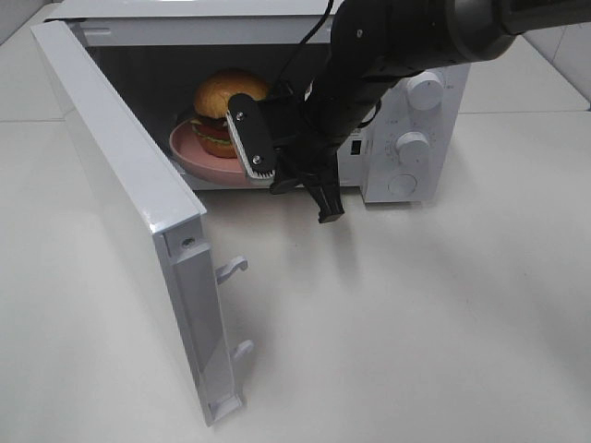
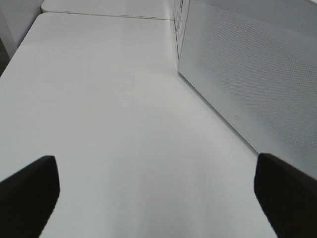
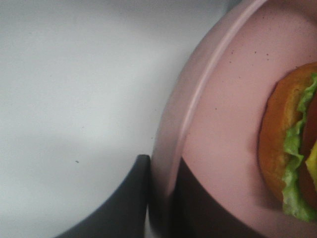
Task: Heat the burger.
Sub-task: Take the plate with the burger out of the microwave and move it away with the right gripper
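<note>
1. The white table (image 1: 443, 332) fills most of the exterior high view, running from the lower left to the right edge.
2. A white microwave (image 1: 406, 138) stands in the upper half of that view, its door (image 1: 129, 221) swung wide open toward the lower left.
3. The right arm (image 1: 397, 46) reaches in from the upper right down to the oven mouth at centre.
4. A pink plate (image 1: 199, 152) lies inside the cavity, upper centre-left, partly behind the arm.
5. The burger (image 1: 222, 101) sits on that plate inside the microwave; in the right wrist view it shows at the right edge (image 3: 292, 148).
6. The right gripper (image 3: 163, 198) is clamped on the plate's rim, one finger on each side of the edge.
7. The left gripper (image 2: 156, 191) hangs over bare table beside the door's perforated panel, its fingers (image 2: 27, 191) spread wide and holding nothing.
</note>
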{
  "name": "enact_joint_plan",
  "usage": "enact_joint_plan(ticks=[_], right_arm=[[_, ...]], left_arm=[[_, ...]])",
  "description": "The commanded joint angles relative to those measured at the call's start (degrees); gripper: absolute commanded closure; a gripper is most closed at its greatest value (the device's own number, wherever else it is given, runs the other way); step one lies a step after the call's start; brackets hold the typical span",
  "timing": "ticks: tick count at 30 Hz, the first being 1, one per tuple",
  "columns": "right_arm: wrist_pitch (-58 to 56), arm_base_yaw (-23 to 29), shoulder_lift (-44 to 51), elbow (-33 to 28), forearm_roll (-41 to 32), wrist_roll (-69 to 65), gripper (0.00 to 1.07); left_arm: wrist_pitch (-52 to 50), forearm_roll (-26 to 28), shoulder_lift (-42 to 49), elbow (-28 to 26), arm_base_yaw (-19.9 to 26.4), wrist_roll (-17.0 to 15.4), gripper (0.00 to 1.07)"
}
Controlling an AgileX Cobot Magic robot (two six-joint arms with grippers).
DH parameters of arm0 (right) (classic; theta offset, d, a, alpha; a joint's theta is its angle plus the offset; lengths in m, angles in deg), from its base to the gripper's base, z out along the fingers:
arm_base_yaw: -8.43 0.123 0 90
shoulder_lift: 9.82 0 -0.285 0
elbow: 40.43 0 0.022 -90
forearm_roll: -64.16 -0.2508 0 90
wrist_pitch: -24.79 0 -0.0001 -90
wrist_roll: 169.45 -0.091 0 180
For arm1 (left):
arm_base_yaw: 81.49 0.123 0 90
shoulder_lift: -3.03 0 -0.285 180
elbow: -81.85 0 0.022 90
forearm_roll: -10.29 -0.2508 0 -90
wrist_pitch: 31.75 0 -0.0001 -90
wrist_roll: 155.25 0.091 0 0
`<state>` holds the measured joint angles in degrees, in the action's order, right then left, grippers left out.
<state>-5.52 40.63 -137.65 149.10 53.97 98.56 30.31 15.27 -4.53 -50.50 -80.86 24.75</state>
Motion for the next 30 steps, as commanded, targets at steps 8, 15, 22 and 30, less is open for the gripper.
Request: enact_joint_plan(ticks=[8, 15, 22, 30], right_arm=[[3.84, -3.09, 6.99, -6.65, -4.41, 5.84, 1.07], [5.27, -3.09, 10.43, -10.49, -6.42, 8.59, 1.06], [7.1, -3.09, 14.27, -15.07, -6.13, 8.59, 1.04], [12.49, -3.04, 18.74, -22.0, -5.9, 8.59, 1.04]], left_arm=[[-1.03, 0.11, 0.69, 0.0, 0.17, 0.0, 0.07], [-1.03, 0.11, 0.69, 0.0, 0.17, 0.0, 0.07], [-1.03, 0.11, 0.69, 0.0, 0.17, 0.0, 0.07], [-1.03, 0.11, 0.69, 0.0, 0.17, 0.0, 0.07]])
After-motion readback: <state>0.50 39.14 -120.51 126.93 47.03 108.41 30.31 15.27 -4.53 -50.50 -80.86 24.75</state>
